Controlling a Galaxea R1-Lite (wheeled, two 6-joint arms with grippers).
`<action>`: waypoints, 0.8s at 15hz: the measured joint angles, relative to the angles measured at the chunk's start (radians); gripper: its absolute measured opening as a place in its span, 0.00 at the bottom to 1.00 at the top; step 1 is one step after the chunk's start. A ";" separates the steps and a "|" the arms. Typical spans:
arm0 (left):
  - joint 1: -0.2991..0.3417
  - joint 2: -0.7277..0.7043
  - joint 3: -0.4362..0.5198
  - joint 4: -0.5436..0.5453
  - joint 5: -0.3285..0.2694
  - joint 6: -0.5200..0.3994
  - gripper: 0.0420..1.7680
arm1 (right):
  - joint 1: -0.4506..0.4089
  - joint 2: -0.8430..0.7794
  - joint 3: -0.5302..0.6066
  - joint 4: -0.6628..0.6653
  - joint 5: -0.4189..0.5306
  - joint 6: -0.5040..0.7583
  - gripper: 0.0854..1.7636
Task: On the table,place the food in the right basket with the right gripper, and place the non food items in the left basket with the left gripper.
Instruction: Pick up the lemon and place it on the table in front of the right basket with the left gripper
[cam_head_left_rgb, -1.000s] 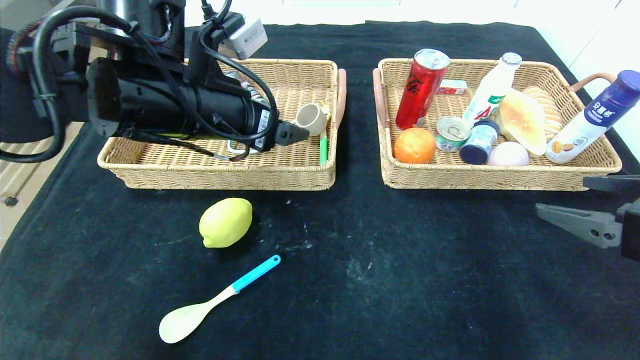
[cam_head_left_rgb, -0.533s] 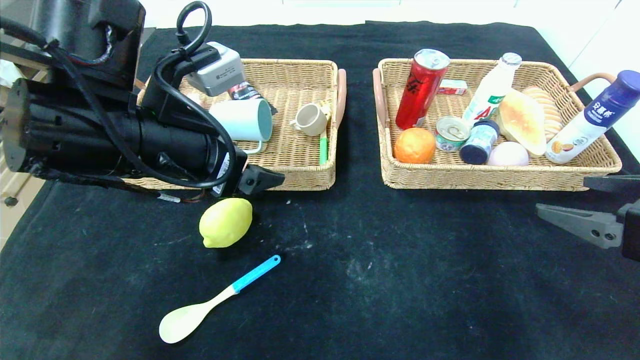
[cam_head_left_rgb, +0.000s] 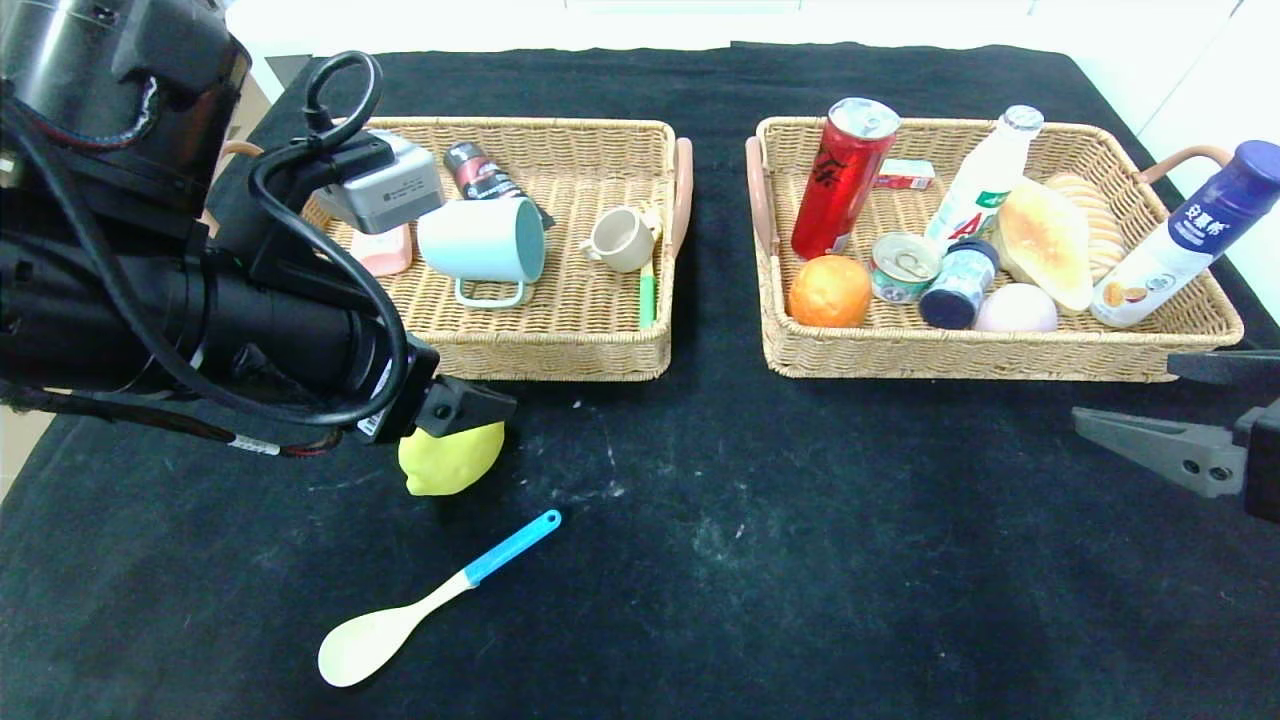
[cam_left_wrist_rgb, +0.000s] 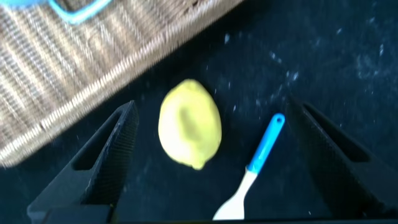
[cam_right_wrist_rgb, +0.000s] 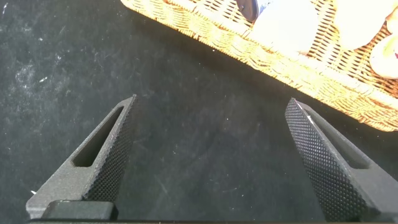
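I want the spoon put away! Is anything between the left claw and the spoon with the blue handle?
The open left gripper hangs just above the yellow lemon, which lies between its fingers next to the pale wooden spoon with the blue handle. Nothing covers the spoon, but the lemon lies close beside its handle.

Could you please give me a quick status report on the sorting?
Left gripper open above lemon and spoon, holding nothing. Right gripper open, parked near right basket. Both items on table, nothing blocking.
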 joint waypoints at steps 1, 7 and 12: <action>0.001 -0.001 0.001 0.017 0.002 -0.006 0.96 | 0.000 0.000 0.000 0.000 0.000 0.000 0.97; 0.033 0.016 0.008 0.100 0.045 -0.079 0.97 | 0.001 0.000 0.001 0.000 0.000 0.000 0.97; 0.074 0.056 0.026 0.098 0.040 -0.106 0.97 | 0.001 0.000 0.001 0.000 -0.001 -0.002 0.97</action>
